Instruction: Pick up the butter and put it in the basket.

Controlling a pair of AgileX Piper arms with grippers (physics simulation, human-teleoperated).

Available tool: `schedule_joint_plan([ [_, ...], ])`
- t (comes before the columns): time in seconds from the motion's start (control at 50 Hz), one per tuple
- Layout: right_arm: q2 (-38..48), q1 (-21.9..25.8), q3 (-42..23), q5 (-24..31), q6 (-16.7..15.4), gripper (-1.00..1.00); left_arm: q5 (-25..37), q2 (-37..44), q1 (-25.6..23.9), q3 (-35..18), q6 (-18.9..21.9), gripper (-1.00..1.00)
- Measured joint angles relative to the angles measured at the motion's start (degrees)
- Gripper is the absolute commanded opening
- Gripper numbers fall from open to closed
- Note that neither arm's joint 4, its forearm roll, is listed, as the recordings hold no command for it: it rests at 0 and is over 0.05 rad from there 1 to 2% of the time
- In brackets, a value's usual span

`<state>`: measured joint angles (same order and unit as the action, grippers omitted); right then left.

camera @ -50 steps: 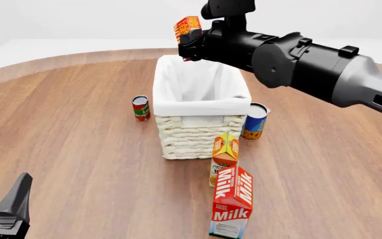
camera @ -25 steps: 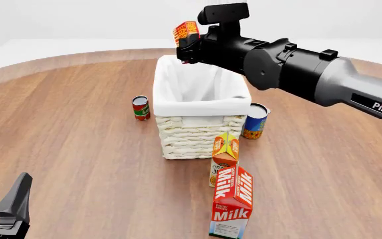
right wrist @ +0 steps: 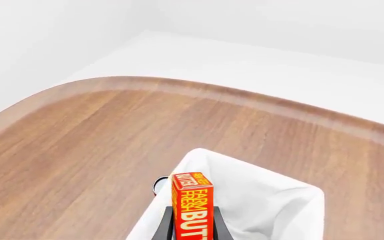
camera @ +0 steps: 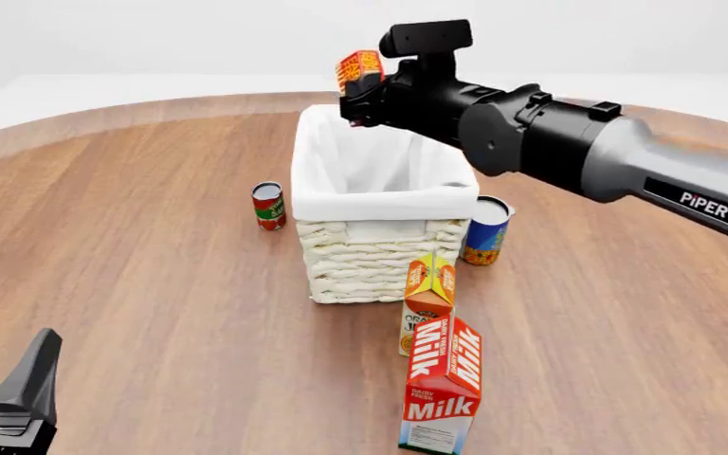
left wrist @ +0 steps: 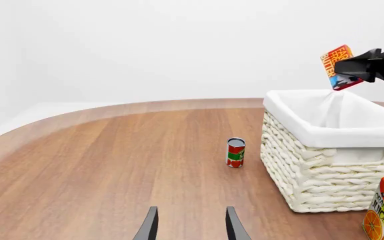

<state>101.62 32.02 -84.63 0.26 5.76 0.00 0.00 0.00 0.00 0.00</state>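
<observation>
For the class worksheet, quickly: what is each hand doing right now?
Left hand: open, holding nothing, low over the table.
Right hand: closed on the butter, above the basket.

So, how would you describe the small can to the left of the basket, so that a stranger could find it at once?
Find the big white wicker basket in the middle of the wooden table. On the basket's left side, apart from it, stands a small upright can. Its label is red and green, whereas the larger can on the right is blue and orange.
</observation>
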Motion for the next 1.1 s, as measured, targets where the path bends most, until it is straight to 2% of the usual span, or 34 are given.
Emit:
schedule_joint_plan([
  [0.42,0.8,-0.4,1.9,-2.0,1.2,-1.00,0.0,0.0,0.0,0.0,0.0,1.00],
  [1.1,4.3,-2.4,0.0,-4.6,3.4,-1.00,0.0,0.0,0.0,0.0,0.0,1.00],
])
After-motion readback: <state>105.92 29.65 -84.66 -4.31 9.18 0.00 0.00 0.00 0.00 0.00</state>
